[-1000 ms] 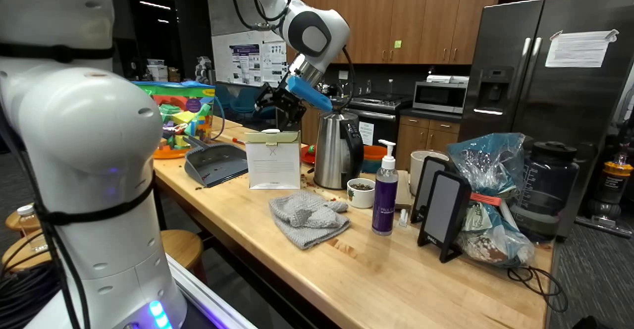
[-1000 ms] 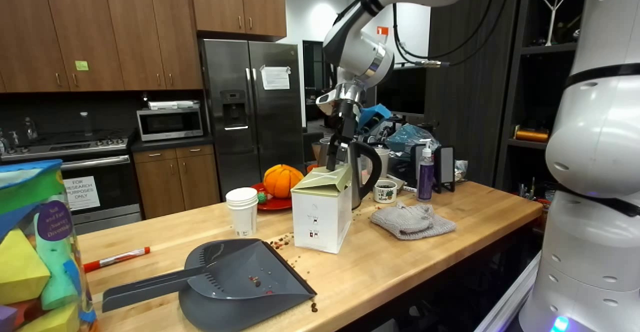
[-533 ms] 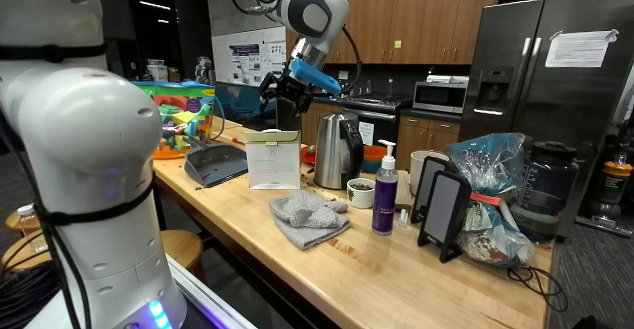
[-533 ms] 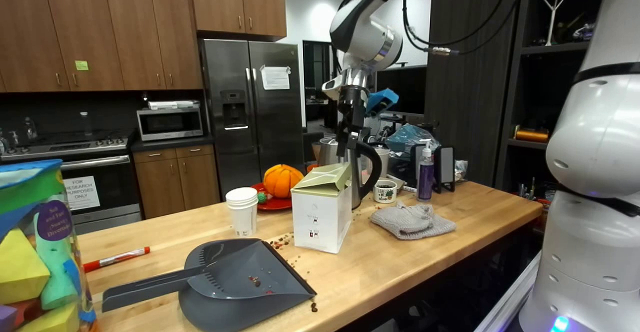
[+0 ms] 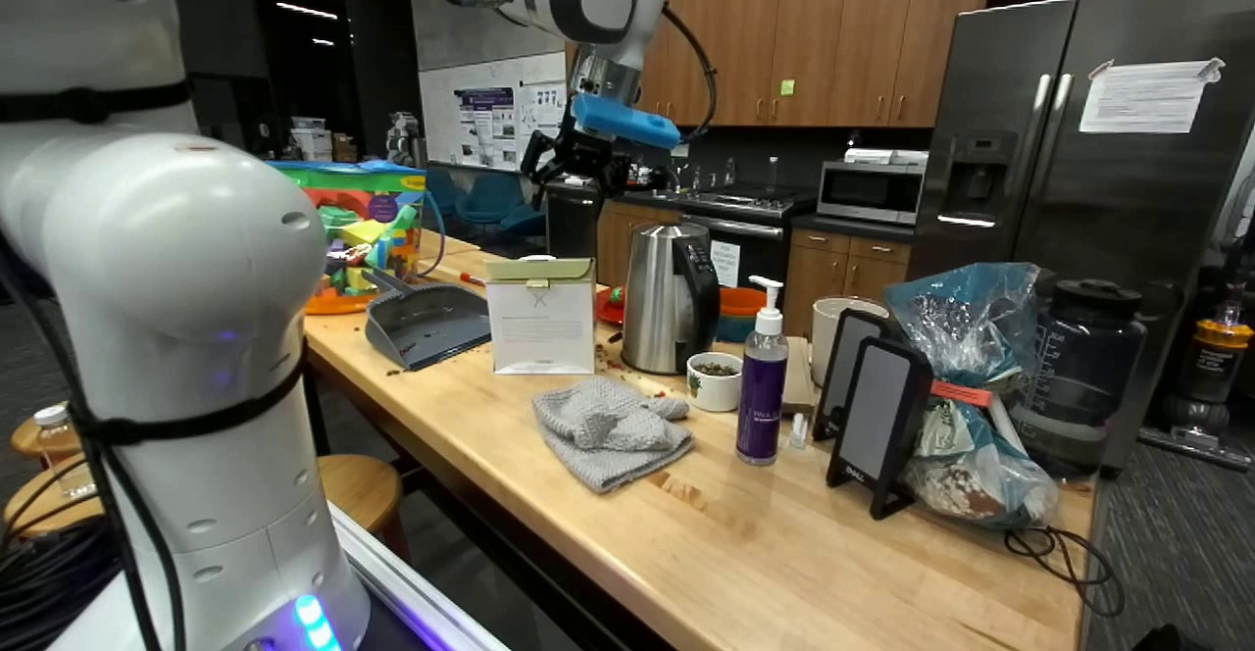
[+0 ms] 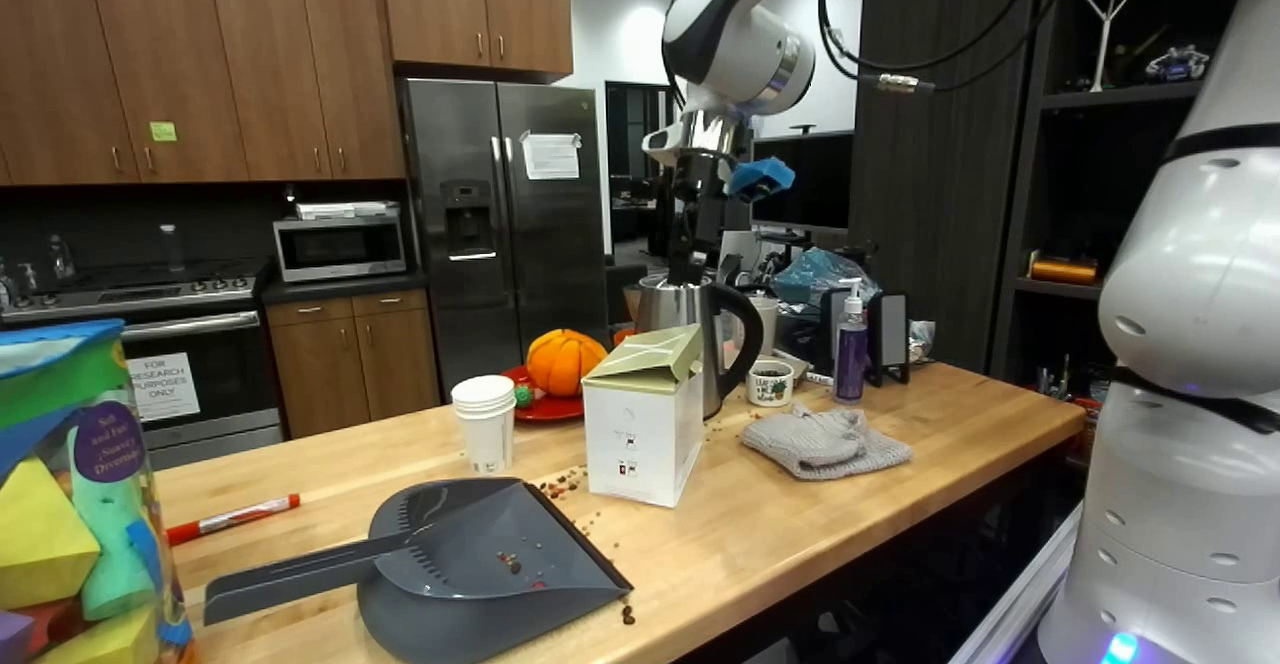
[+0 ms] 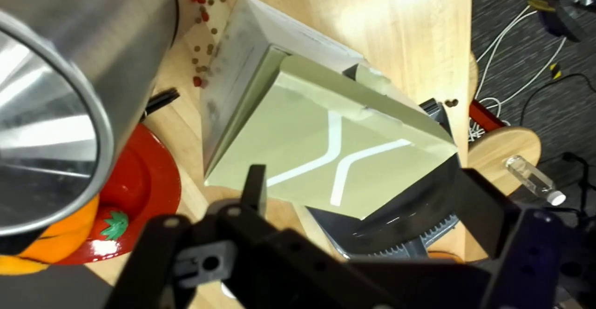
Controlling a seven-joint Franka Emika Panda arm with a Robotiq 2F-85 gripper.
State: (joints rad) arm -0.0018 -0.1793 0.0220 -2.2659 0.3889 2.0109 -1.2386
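My gripper (image 7: pixel 371 199) stands open, its black fingers (image 7: pixel 255 185) wide apart with nothing between them. In an exterior view the gripper (image 5: pixel 572 192) hangs in the air above the kettle and box. Below it in the wrist view is a white box with a pale green lid (image 7: pixel 307 127) marked by white curved lines. The box (image 6: pixel 640 444) stands upright on the table. A steel kettle (image 5: pixel 655 298) with a black handle is close beside the box; its open round top (image 7: pixel 95 113) fills the wrist view's left side. No contact with either shows.
A grey dustpan (image 6: pixel 480 564) lies by the box, with crumbs around. Stacked white cups (image 6: pixel 485 424), a red plate (image 7: pixel 163 169) with an orange pumpkin (image 6: pixel 565 362), a grey cloth (image 5: pixel 613 430), a small white bowl (image 5: pixel 714 381) and a purple pump bottle (image 5: pixel 762 396) share the table.
The arm has risen and the gripper has lifted away from the box, turning to point more straight down. It stays open. The box, kettle and other objects have not moved.
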